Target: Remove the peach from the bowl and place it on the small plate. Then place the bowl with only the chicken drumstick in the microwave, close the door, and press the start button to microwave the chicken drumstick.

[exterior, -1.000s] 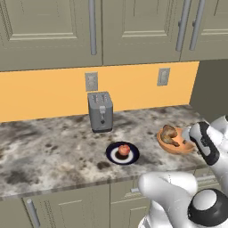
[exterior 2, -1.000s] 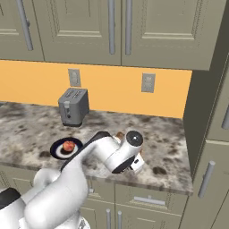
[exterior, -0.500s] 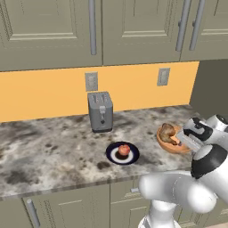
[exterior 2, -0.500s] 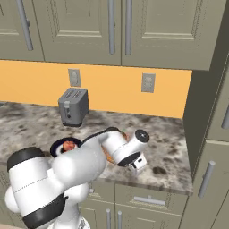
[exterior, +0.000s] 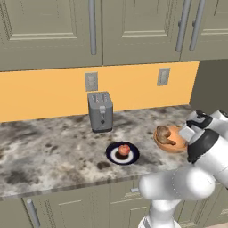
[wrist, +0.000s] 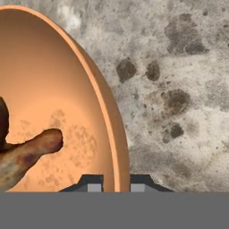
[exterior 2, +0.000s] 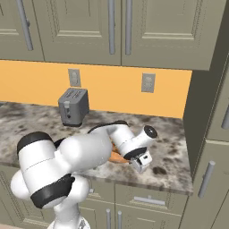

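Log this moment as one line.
peach: on small plate | drumstick: in bowl | fingers: shut on bowl rim | bowl: on counter

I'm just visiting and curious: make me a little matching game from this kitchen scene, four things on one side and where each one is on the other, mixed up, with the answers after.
Things:
1. peach
2. chicken drumstick
3. toaster
4. gripper

Places:
A. at the back of the counter, below a wall outlet
B. on the small plate
C. closed on the rim of the bowl
D. lying inside the bowl

Pairs: 1-B, 2-D, 3-A, 4-C
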